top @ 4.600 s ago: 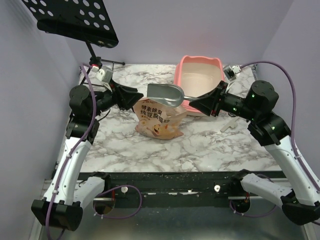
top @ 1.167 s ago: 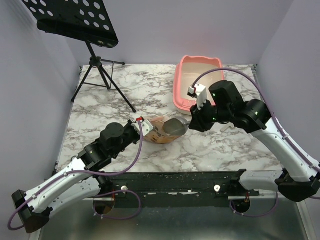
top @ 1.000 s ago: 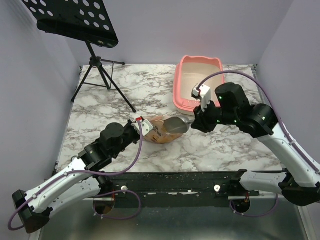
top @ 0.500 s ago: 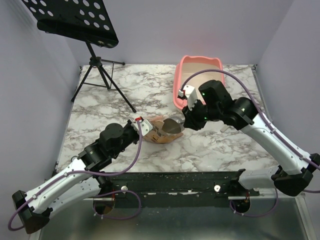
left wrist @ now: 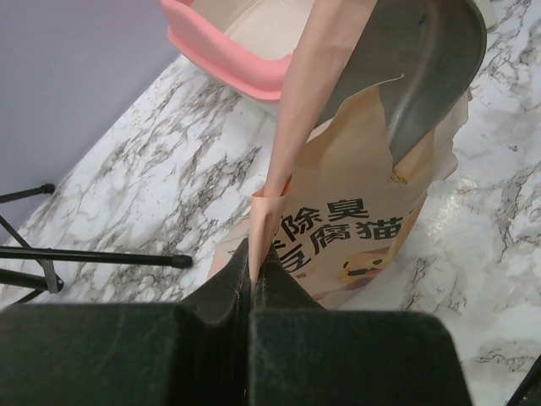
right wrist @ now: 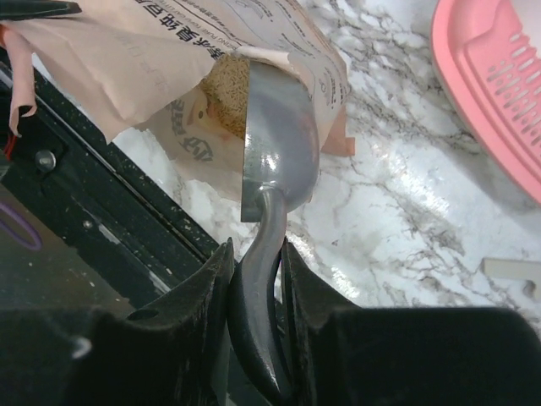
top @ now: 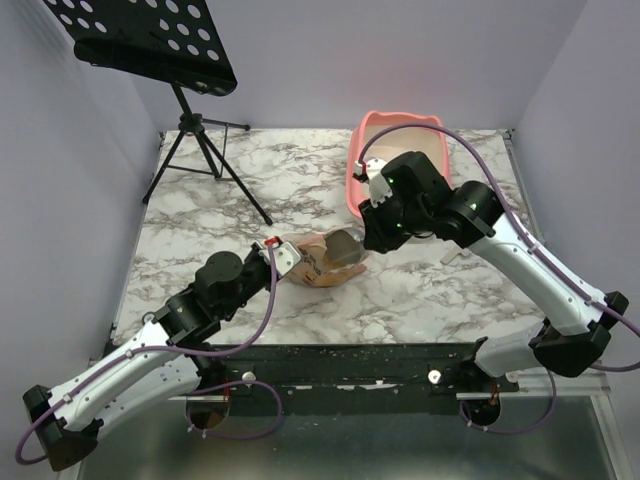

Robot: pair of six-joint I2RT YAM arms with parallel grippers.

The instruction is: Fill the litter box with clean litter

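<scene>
Jaws: left gripper (left wrist: 252, 271) pinching bag (left wrist: 355, 228), right gripper (right wrist: 258, 254) clamping scoop (right wrist: 279, 144); scoop at litter (right wrist: 224, 93); litter box (top: 354, 178) at 1 o'clock awaits pour

L arm (top: 150, 352) lies low, stretched fwd and to the right, wrist approx level. L gripper (left wrist: 252, 272): jaws pinched tight together on a thin flap of the bag (left wrist: 355, 228), flap rising just ahead of the tips. R arm (top: 520, 255) arched high, wrist angled down and leftward. R gripper (right wrist: 258, 254): jaws part-closed, clamping the scoop (right wrist: 279, 144) by its handle btwn them, bowl sticking out past the tips.
</scene>
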